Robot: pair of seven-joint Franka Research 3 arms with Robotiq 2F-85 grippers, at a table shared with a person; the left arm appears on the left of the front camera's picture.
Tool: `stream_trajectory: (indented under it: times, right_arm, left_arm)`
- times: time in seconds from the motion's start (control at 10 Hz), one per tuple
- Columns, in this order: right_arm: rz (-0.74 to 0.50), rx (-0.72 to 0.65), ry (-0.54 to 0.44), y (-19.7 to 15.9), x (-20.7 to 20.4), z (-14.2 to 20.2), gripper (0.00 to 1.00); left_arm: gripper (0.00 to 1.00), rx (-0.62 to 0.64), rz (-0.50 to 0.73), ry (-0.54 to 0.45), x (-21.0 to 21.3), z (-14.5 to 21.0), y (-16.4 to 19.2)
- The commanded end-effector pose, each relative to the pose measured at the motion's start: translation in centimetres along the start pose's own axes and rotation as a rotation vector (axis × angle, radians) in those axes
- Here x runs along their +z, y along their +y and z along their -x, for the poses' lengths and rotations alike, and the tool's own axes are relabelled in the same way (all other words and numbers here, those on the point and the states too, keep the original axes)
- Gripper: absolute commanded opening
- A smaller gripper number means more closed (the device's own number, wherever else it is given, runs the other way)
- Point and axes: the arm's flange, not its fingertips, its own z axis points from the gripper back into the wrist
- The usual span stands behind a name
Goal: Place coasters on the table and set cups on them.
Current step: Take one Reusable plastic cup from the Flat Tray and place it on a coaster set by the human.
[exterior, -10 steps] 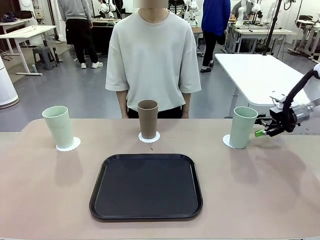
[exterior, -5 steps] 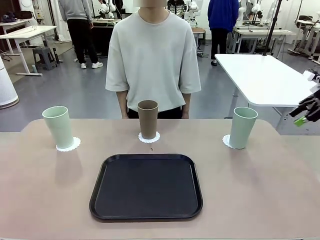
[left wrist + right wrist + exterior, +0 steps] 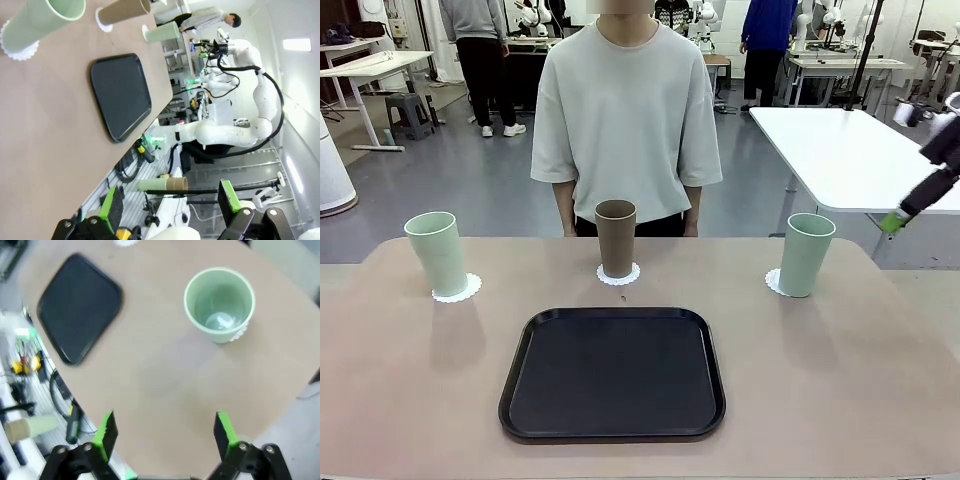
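Observation:
Three cups stand upright on lacy white coasters along the far side of the tan table point(image 3: 840, 380). At the left is a pale green cup point(image 3: 438, 253) on a coaster point(image 3: 460, 291). A brown cup point(image 3: 616, 237) stands in the middle on its coaster point(image 3: 618, 277). Another pale green cup point(image 3: 806, 254) point(image 3: 219, 302) sits at the right on a coaster point(image 3: 773, 283). My right gripper point(image 3: 902, 212) point(image 3: 165, 432) hangs open, raised high to the right of that cup, with nothing held. Off the table's edge, my left gripper point(image 3: 170, 200) is open and empty, with the left cup point(image 3: 45, 20) far from it.
A black rounded tray point(image 3: 612, 372) point(image 3: 77, 305) point(image 3: 122, 95) lies bare in the middle of the table's near half. A person point(image 3: 628, 110) stands behind the brown cup at the far edge, arms down. A glossy white table point(image 3: 840, 150) stands behind at the right.
My right gripper has drawn back from the right green cup, rising up and to the right. The cups, coasters and tray have not moved.

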Motion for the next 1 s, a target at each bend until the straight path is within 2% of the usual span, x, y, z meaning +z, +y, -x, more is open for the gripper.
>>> stream_trajectory:
  times: [0.0, 0.3, 0.4, 0.5, 0.6, 0.9]
  right_arm:
    - [0.093, -0.156, 0.119, 2.9, -1.2, -2.2, 1.00]
    - [0.174, -0.280, 0.241, 6.9, -2.2, -3.7, 1.00]
    - [0.179, -0.289, 0.240, 6.4, -2.6, -3.5, 1.00]
    - [0.113, -0.204, 0.185, 4.6, -3.5, -3.5, 1.00]
    - [0.176, -0.263, 0.214, 6.6, -2.2, -4.1, 1.00]
    - [0.176, -0.263, 0.214, 6.6, -2.2, -4.1, 1.00]
  left_arm:
    - [1.00, 0.016, -0.001, -0.023, -0.1, 0.0, -0.4]
    - [1.00, 0.016, -0.001, -0.023, -0.1, 0.0, -0.4]
    - [1.00, 0.016, -0.001, -0.023, -0.1, 0.0, -0.4]
    - [1.00, 0.016, -0.001, -0.023, -0.1, 0.0, -0.4]
    - [1.00, 0.016, -0.001, -0.023, -0.1, 0.0, -0.4]
    - [1.00, 0.016, -0.001, -0.023, -0.1, 0.0, -0.4]
